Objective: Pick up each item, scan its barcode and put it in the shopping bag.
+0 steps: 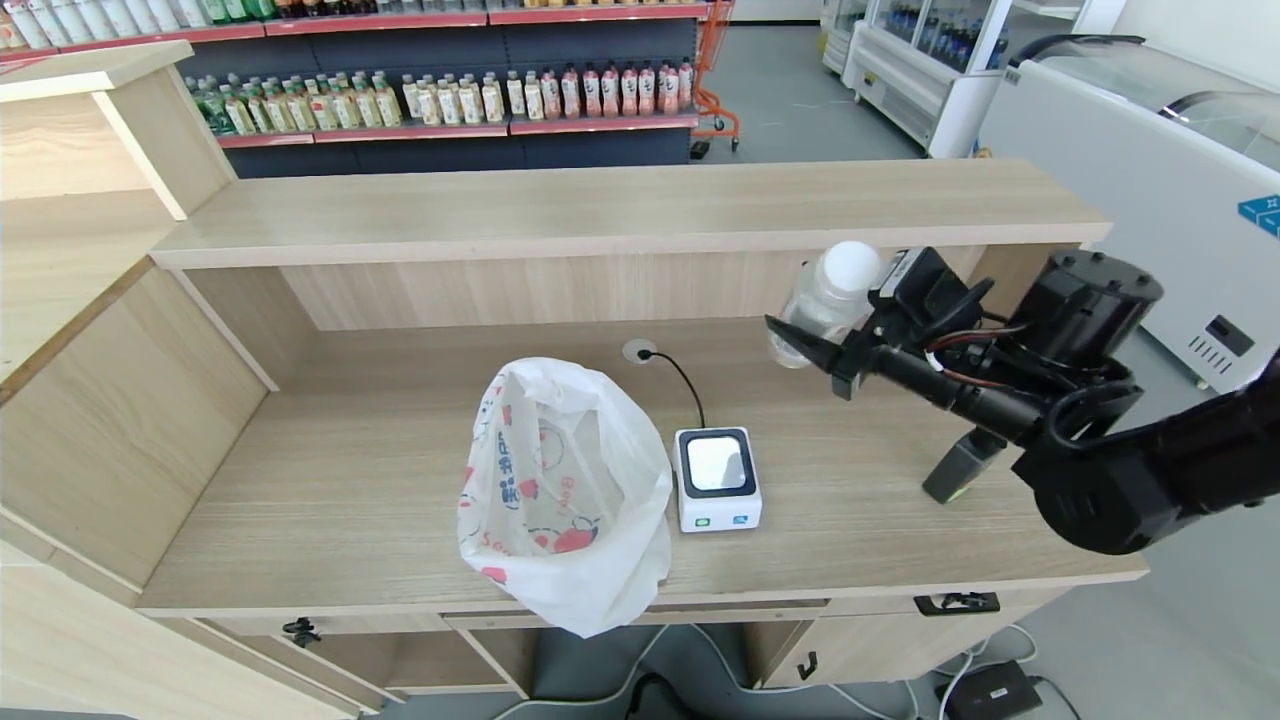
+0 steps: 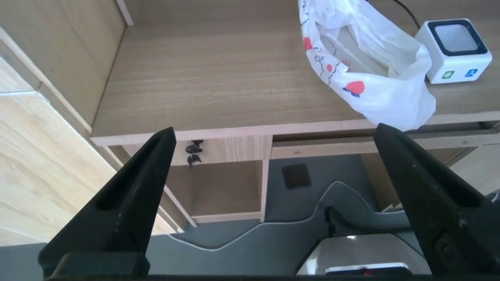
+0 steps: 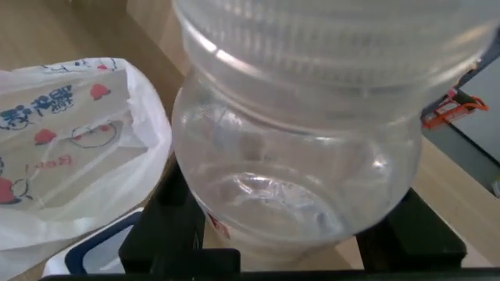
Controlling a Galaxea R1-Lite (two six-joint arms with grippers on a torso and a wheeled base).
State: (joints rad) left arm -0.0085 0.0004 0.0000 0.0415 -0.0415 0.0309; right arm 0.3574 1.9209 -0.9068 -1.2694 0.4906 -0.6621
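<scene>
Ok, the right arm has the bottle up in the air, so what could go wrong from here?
The clear bottle, held high over the counter in the right gripper, looks smooth, so it might slip. Its label may not face the scanner, so the scan could miss. The bag sags right beside the scanner and overhangs the counter's front edge; dropping the bottle in could tip it off.

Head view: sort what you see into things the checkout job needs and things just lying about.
Job in hand: clear bottle with a white cap, clamped in the right gripper; barcode scanner; shopping bag.

Just there: shelves of drink bottles; orange cart; chest freezer.
</scene>
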